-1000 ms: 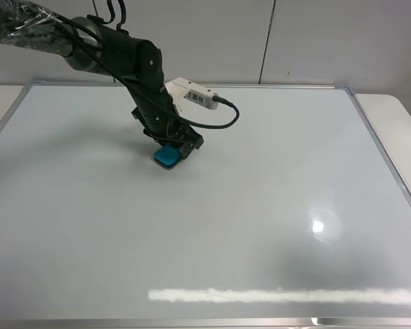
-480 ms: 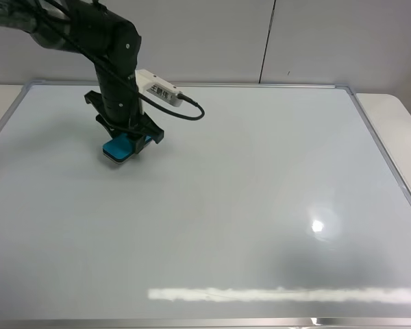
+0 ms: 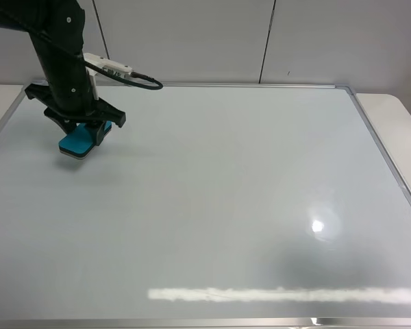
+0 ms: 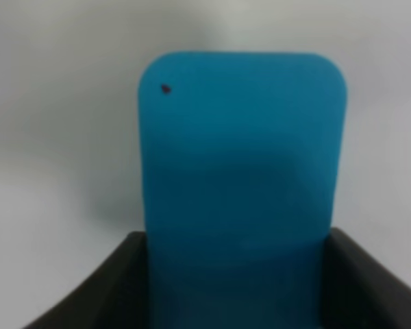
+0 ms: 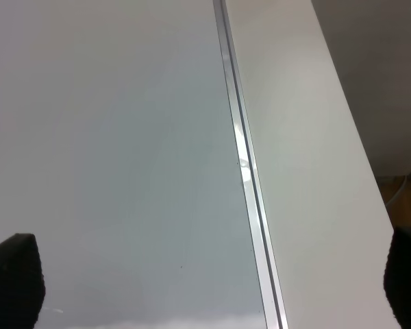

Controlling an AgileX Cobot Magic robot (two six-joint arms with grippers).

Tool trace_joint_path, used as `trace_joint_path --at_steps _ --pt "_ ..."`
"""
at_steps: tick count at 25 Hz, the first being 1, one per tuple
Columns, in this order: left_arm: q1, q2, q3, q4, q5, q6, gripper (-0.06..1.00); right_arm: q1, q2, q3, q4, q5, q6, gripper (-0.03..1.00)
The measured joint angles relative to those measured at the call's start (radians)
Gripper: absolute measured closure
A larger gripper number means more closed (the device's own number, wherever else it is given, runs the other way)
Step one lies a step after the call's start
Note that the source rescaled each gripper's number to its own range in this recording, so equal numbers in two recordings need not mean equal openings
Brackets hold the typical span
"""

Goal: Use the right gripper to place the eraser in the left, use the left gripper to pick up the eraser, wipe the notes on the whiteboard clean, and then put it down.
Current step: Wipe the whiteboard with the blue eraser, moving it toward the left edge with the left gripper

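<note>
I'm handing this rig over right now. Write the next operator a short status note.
Left pincer: shut on the eraser, low over the whiteboard near its far left corner.
Right pincer: open, empty, above the board's right frame; out of the high view.
Done: handover, pickup. No notes visible on the board, so wiping looks finished.
Left: put the eraser down and let go.

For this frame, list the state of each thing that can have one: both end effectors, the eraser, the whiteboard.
left end effector: shut on the eraser, at the board's far left.
eraser: gripped at one end, flat side down at the whiteboard surface; a small dark speck on its top.
whiteboard: lying flat, no marker notes visible.
right end effector: open, empty, over the board's framed edge.
</note>
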Motion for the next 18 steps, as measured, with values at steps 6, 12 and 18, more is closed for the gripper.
trace_joint_path --at_steps 6,12,18 --pt "0.067 -0.078 0.204 -0.054 -0.145 -0.036 0.94 0.0 0.0 0.0 0.0 0.0 0.0 -0.03" --pt "0.133 -0.13 0.345 -0.069 -0.231 -0.041 0.94 0.0 0.0 0.0 0.0 0.0 0.0 -0.03" --pt "0.16 -0.194 0.441 -0.069 -0.336 -0.056 0.94 0.0 0.0 0.0 0.0 0.0 0.0 -0.03"
